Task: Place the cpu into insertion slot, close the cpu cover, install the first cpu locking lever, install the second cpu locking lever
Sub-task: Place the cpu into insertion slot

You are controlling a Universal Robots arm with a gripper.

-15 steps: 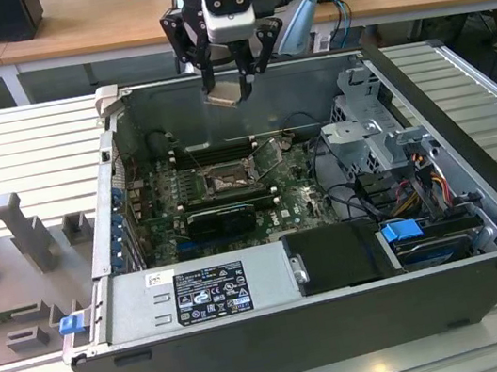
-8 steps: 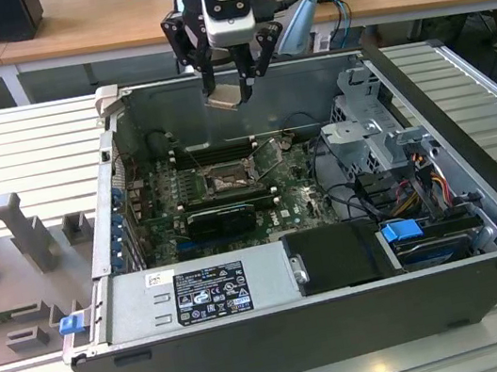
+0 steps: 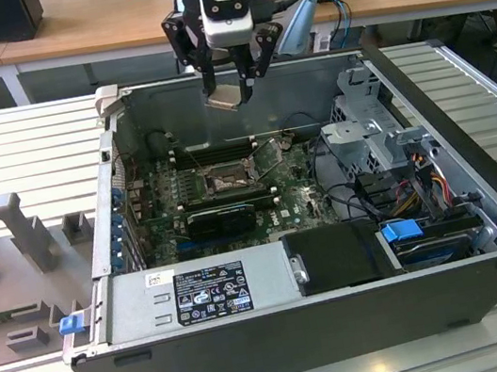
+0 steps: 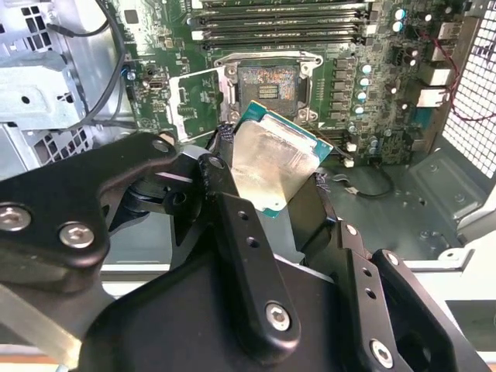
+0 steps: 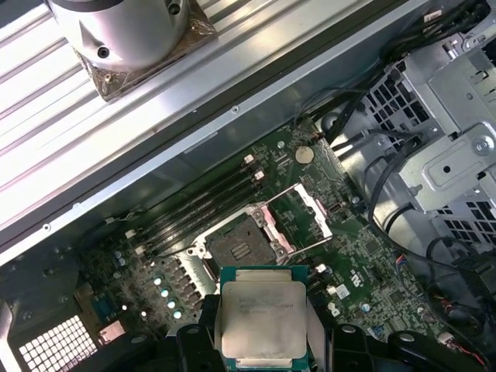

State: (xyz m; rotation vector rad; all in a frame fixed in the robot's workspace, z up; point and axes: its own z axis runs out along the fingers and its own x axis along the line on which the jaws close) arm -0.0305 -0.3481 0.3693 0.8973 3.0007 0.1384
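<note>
Cpu (image 5: 262, 319) tilted, metal top up, clamped in claw (image 3: 229, 92) above uncovered insertion slot (image 3: 226, 182).

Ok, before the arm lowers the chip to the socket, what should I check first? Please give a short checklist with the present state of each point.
1. Grip on the cpu: ok, the gripper is shut on its edges.
2. Insertion slot empty: ok, nothing lies in it.
3. Cpu cover open: ok, it stands up beside the slot, off it.
4. Cpu down at the slot: not ok, in the exterior view it hangs high above the case.
5. Corner orientation of the cpu matching the slot: cannot tell.
</note>
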